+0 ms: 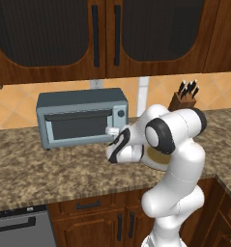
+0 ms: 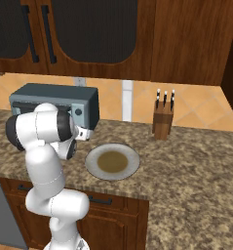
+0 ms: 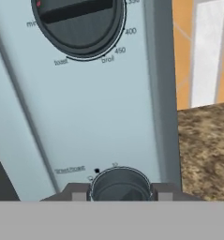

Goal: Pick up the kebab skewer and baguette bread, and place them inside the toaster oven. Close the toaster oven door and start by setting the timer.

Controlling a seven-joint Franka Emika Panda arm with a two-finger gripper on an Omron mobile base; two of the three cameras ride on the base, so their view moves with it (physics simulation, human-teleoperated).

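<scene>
With blue-grey glass-windowed toaster oven door (image 1: 79, 126) already shut on boxy blue-grey toaster oven (image 1: 83, 99) sitting on bench (image 1: 54, 169), fingers (image 3: 80, 191) narrowly clamping lower round dark timer knob (image 3: 120, 183); timer setting remaining.

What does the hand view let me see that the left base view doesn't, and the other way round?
Hand view: printed labels such as toast, broil and 450 around the upper knob, and the hand closed around the lower knob.

Left base view: the whole toaster oven with its door shut, the knife block, the plate partly behind the arm, and the wall cabinets.

Both: the oven's knob panel, the speckled counter and the tiled wall.
</scene>
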